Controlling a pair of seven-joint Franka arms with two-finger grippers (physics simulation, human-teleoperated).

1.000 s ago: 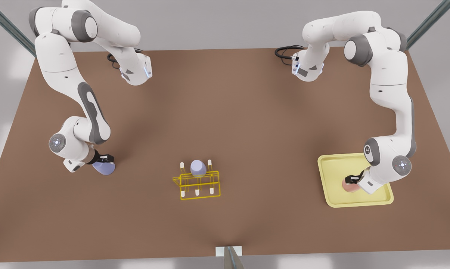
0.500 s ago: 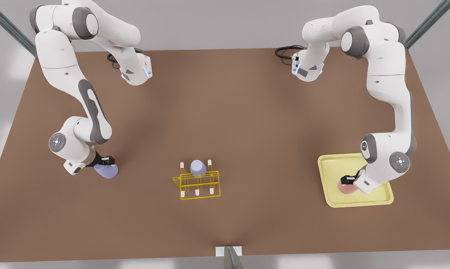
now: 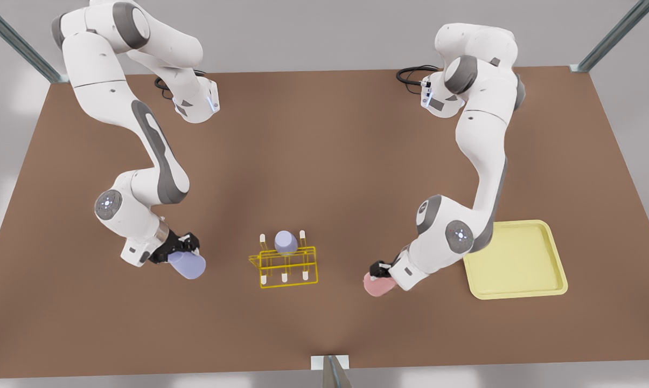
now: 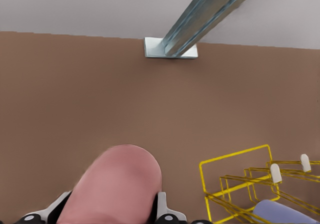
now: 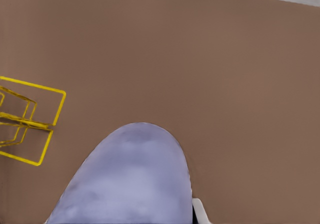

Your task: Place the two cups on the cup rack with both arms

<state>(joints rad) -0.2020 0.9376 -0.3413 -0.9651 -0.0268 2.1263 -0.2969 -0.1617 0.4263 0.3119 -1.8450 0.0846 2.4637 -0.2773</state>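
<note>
Front view first: the brown table (image 3: pixel 324 161) spreads wide, with the pale-yellow tray (image 3: pixel 550 285) at its right side. Left of the tray, the left gripper (image 3: pixel 379 268) is clamped on the pink cup (image 3: pixel 378 285), held off the tray and to the right of the cup rack (image 3: pixel 286 265). On the other side of the rack, the right gripper (image 3: pixel 180 247) is closed around a lavender cup (image 3: pixel 188 265). A second lavender cup (image 3: pixel 285 241) already sits on one of the rack's back pegs. From the left wrist, the pink cup (image 4: pixel 117 184) sits between the fingers (image 4: pixel 165 211), the rack (image 4: pixel 240 184) near.
</note>
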